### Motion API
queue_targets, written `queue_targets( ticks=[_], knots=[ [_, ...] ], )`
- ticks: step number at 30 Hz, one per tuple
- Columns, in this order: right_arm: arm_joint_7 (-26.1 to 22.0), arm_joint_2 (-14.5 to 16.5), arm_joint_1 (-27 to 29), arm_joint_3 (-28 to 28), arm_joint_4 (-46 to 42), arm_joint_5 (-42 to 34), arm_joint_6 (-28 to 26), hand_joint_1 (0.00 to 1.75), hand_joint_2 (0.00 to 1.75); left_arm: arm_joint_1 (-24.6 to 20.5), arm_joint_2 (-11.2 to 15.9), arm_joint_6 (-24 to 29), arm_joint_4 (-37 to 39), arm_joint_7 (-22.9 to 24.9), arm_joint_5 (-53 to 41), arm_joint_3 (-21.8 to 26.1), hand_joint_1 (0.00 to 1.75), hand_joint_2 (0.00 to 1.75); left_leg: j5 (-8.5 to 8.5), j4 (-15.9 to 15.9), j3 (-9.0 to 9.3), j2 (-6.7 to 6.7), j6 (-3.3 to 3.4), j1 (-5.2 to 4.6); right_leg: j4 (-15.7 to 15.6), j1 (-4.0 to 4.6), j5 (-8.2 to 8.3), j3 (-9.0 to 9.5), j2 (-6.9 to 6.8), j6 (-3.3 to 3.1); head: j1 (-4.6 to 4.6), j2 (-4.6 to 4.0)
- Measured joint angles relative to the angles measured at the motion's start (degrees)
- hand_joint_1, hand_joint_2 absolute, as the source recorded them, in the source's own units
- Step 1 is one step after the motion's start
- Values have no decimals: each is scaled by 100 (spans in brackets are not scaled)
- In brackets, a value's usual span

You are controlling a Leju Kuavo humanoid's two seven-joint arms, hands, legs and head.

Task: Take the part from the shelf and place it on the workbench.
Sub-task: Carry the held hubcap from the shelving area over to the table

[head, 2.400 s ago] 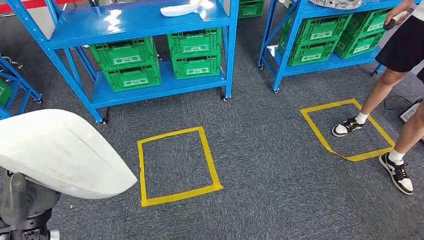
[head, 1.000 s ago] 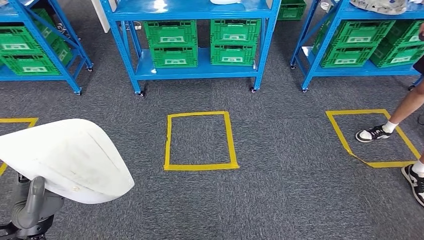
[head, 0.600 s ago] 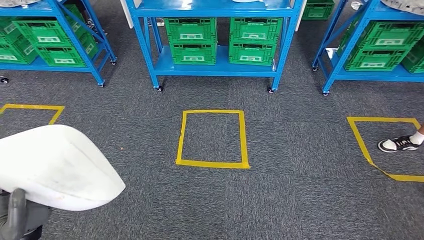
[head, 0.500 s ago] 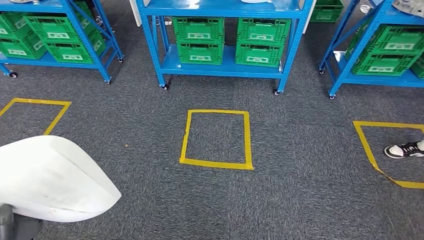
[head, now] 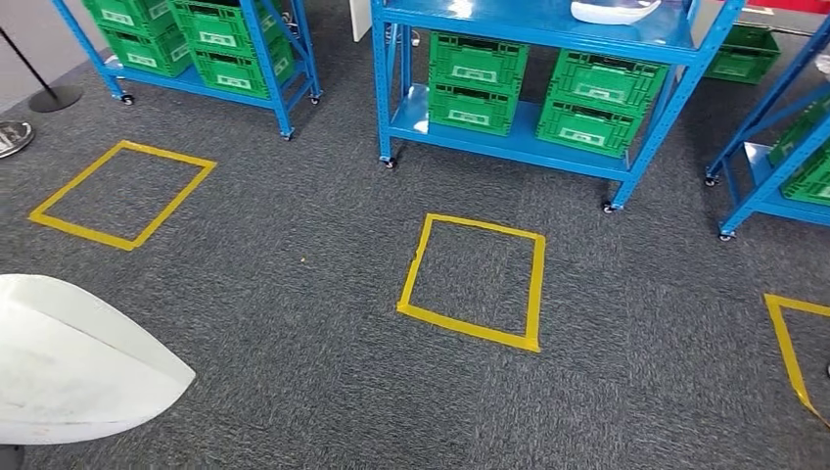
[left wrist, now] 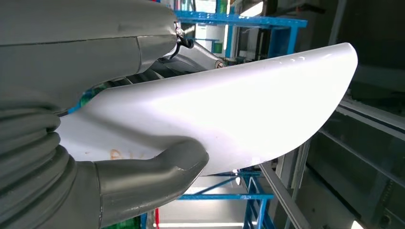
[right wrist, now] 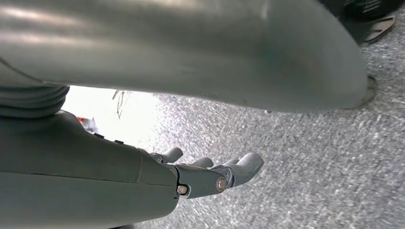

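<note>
Dark grey carpet [head: 294,323] covered the floor, marked with squares of yellow tape; the taped square [head: 472,282] in the middle serves as the landmark here. Straight beyond that square stood a blue shelf unit [head: 548,59] on castors, its lower deck holding 4 green crates [head: 529,93] stacked in 2 pairs, and on its top deck lay a pale moulded piece [head: 612,10]. Beyond the square and to its left stood a 2nd blue rack [head: 264,59] with more green crates, and in front of that rack lay another taped outline [head: 122,196], well apart from the middle one. To the right of the middle square a 3rd rack [head: 783,166] and a corner of a further tape outline [head: 793,348] reached in from the edge.

The part [head: 69,362], a broad white curved shell tapering to a rounded tip, hung above the carpet near the robot, well to the left of the middle square and on its near side. In the left wrist view the left hand [left wrist: 119,143] gripped the part [left wrist: 229,114], the thick grey thumb [left wrist: 162,167] pressed against one face and darker fingers lying on the opposite face.

In the right wrist view the right hand [right wrist: 200,176] hung over the carpet with nothing in it, its fingers [right wrist: 246,164] gently bent and slightly apart
</note>
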Motion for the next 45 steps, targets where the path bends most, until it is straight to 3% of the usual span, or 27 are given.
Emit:
queue_targets(
  ticks=[2, 4, 5, 7, 9, 10, 12, 14, 16, 18, 20, 22, 24, 26, 27, 28, 29, 31, 33, 35, 36, 37, 39, 41, 42, 43, 45],
  knots=[
    [90, -3, -19, -12, 0, -9, -5, 0, 0, -202, 31, 37, 113, 70, -12, -4, 175, 175, 25, 12, -43, -130, -69, -2, -422, 11, 116, 186, 130, -47, 0, 0],
    [124, 5, -48, -15, 0, -28, -14, 0, 0, -339, 63, 98, 224, 116, -19, -12, 175, 175, 71, -22, -91, -243, -163, 7, -455, 22, 145, 175, 40, -108, 1, 0],
    [110, 15, -60, -22, 0, -57, -16, 0, 0, -374, 84, 130, 269, 121, -18, -14, 175, 175, 77, -18, -113, -216, -196, 9, -477, 19, 172, 173, -24, -151, -1, 0],
    [31, 29, -58, -61, 0, -145, -22, 0, 0, -440, 120, 189, 331, 136, -11, -25, 175, 175, -92, 216, -245, 81, -249, -3, -529, 3, 221, 172, -158, -236, -20, 0],
    [5, 32, -41, -108, 0, -184, -26, 0, 0, -527, 131, 228, 385, 220, 34, -61, 175, 175, -474, 846, -519, 433, -292, -5, -542, 14, 236, 154, -298, -273, -39, 0],
    [29, 33, -32, -122, 0, -171, -20, 0, 0, -579, 125, 238, 421, 288, 74, -96, 175, 175, -652, 1221, -676, 498, -314, 4, -539, 21, 238, 141, -386, -275, -40, 0],
    [81, 33, -18, -132, 0, -139, -1, 0, 0, -688, 111, 271, 495, 395, 137, -175, 175, 175, -733, 1553, -770, 542, -333, 17, -531, 29, 237, 124, -572, -275, -40, 0],
    [45, 35, -23, -148, 0, -189, 1, 0, 0, -791, 115, 329, 526, 369, 116, -229, 175, 175, -424, 962, -392, 642, -320, 15, -523, 31, 230, 129, -734, -264, -41, 0],
    [-20, 38, -34, -208, 0, -321, -35, 0, 0, -842, 150, 358, 495, 311, 103, -249, 175, 175, -175, 197, 46, 882, -251, -18, -507, 52, 211, 146, -857, -226, -39, 0],
    [-21, 40, -47, -283, 0, -409, -78, 0, 0, -839, 184, 354, 435, 322, 129, -252, 175, 175, -122, -67, 154, 962, -165, -55, -500, 69, 200, 163, -961, -166, -37, 0],
    [35, 41, -66, -320, 0, -411, -96, 0, 0, -835, 193, 344, 384, 388, 134, -255, 175, 175, -85, -86, 123, 816, -95, -45, -510, 61, 186, 189, -1046, -93, -36, 0],
    [69, 42, -77, -332, 0, -391, -103, 0, 0, -867, 187, 340, 344, 456, 109, -263, 175, 175, -38, -122, 131, 679, -27, -7, -317, 42, 25, 132, -795, -18, -23, 0],
    [97, 44, -72, -350, 1, -386, -102, 0, 0, -913, 156, 342, 325, 518, 86, -283, 175, 175, -6, -128, 118, 543, 13, 12, 337, 21, -342, -154, -393, 22, -4, 0],
    [135, 49, -53, -373, 2, -371, -66, 0, 0, -928, 105, 385, 316, 656, 84, -297, 175, 175, 2, -108, 88, 382, 24, 9, 1034, 17, -598, -495, -255, 31, 4, 0],
    [142, 52, -42, -381, 2, -345, -32, 0, 0, -923, 82, 427, 301, 744, 88, -297, 175, 175, 2, -93, 79, 293, 23, 8, 1130, 15, -565, -553, -241, 29, 4, 0],
    [139, 54, -31, -384, 2, -307, 6, 0, 0, -909, 59, 474, 271, 832, 91, -296, 175, 175, -1, -74, 74, 198, 17, 10, 987, 10, -417, -499, -223, 24, 4, 0],
    [133, 55, -24, -383, 2, -274, 35, 0, 0, -881, 38, 514, 221, 895, 76, -289, 175, 175, -7, -54, 72, 108, 4, 14, 641, -1, -198, -346, -170, 17, 4, 0],
    [117, 55, -4, -383, 3, -227, 69, 0, 0, -782, -15, 545, 69, 940, -13, -246, 175, 175, -25, -6, 50, -44, -48, 17, -106, -31, 111, -9, 115, 3, 3, 0],
    [94, 58, 13, -381, 8, -175, 96, 0, 0, -682, -72, 548, -87, 945, -142, -191, 175, 175, -20, 16, 2, -165, -125, 23, -390, -34, 160, 111, 271, -15, 0, 0],
    [38, 61, 17, -373, 13, -131, 120, 0, 0, -566, -102, 548, -203, 957, -287, -126, 175, 175, 5, -4, -46, -269, -205, 41, -408, -17, 171, 119, 128, -77, 0, 0],
    [-3, 58, 18, -370, 13, -138, 118, 0, 0, -495, -102, 548, -249, 955, -349, -80, 175, 175, -10, 18, -72, -183, -232, 42, -430, -15, 181, 132, 53, -122, -2, 0],
    [-53, 52, 19, -368, 13, -169, 106, 0, 0, -437, -97, 538, -286, 934, -395, -29, 175, 175, -86, 127, -132, -14, -253, 37, -452, -17, 190, 141, -30, -169, -14, 0],
    [-161, 24, 24, -370, 13, -235, 62, 0, 0, -404, -75, 483, -322, 826, -424, 42, 175, 175, -420, 695, -399, 394, -282, 24, -473, -7, 194, 144, -211, -235, -36, 0],
    [-267, -30, 26, -372, 13, -234, 35, 0, 0, -419, -37, 413, -314, 702, -427, 70, 175, 175, -737, 1399, -723, 514, -309, 28, -470, 14, 183, 138, -412, -261, -42, 0],
    [-314, -61, 22, -372, 13, -204, 37, 0, 0, -419, -15, 389, -302, 658, -427, 79, 175, 175, -761, 1556, -780, 525, -313, 30, -469, 21, 179, 138, -507, -264, -42, 0],
    [-357, -94, 14, -369, 13, -166, 41, 0, 0, -421, 6, 368, -286, 614, -428, 87, 175, 175, -674, 1482, -721, 541, -309, 30, -467, 27, 175, 140, -599, -260, -42, 0],
    [-404, -154, -8, -349, 13, -74, 47, 0, 0, -437, 49, 341, -260, 500, -423, 93, 175, 175, -339, 773, -317, 707, -274, 20, -460, 36, 159, 156, -763, -238, -42, 0]
  ],
)
